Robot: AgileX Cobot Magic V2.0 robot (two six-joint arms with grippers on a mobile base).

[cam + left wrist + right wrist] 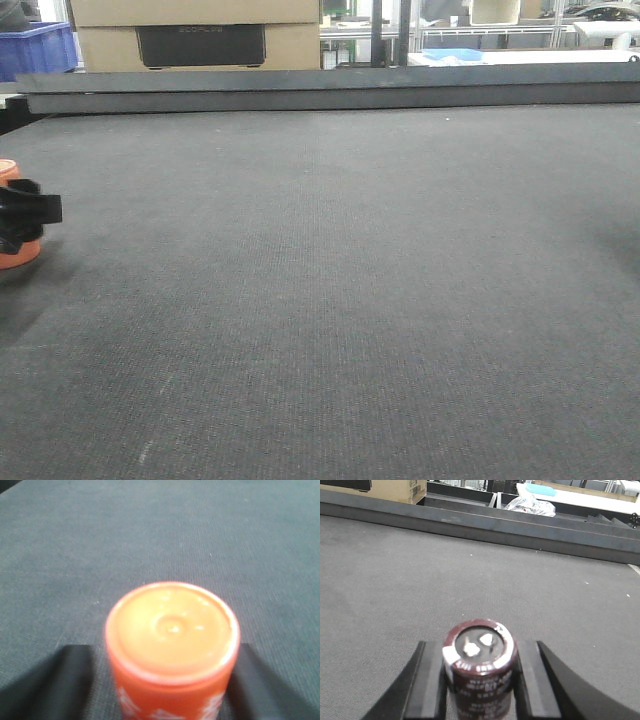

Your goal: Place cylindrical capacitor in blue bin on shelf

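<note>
Two black fingers of the right gripper press on the cylindrical capacitor, one on each side, so it is held tight. The capacitor is dark brown with white writing. It stands straight up, and two small silver tips show on its top. The pictures do not show if its bottom rests on the mat.

The left gripper has a round orange can between its black fingers. The can stands up too. That view is blurry, and a thin strip of mat seems to show beside one finger, so it is not clear if the fingers squeeze the can or only sit beside it. In the front view this gripper and the can are at the far left edge.

The dark grey mat covers the whole table. A long dark bar runs along its far side. Behind the bar are a brown cardboard box and, in the left corner, a blue crate.
</note>
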